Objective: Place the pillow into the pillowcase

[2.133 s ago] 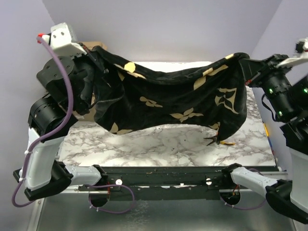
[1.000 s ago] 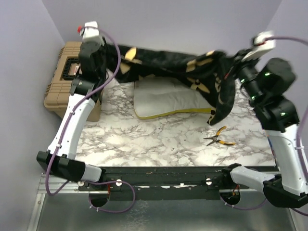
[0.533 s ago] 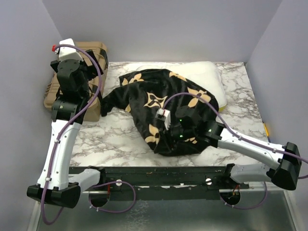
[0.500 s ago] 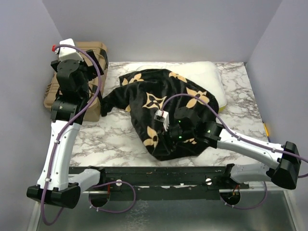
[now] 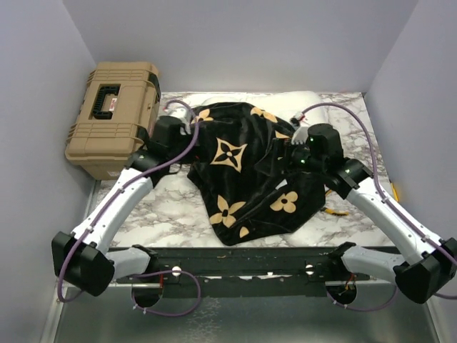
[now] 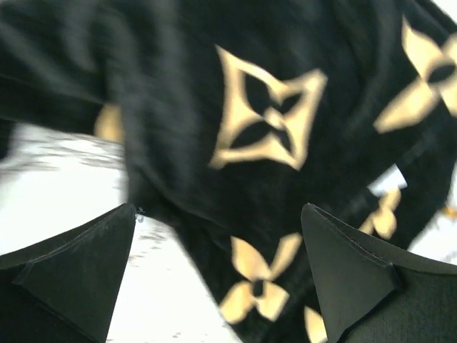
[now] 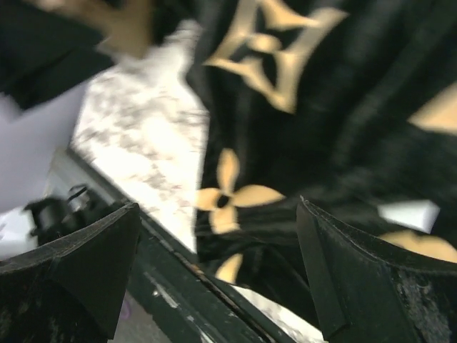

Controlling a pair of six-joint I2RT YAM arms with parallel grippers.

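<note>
Low in the overhead frame the black pillowcase (image 5: 243,179) lies heaped on the marble tabletop (image 5: 153,211), hem near the front edge, bare room on its left. Both wrist views are blurred, yet the left claw (image 6: 218,211) and right claw (image 7: 218,206) each gape wide over the fabric, gripping nothing. Farther up, the pillow (image 5: 285,98) shows only as a white strip at the far edge, the rest hidden under the case

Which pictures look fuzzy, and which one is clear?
Left wrist view: the pillowcase is smeared, worst on the left side. Right wrist view: fuzzy too, with soft edges everywhere. Top view: sharp and evenly lit, with no glare.
</note>
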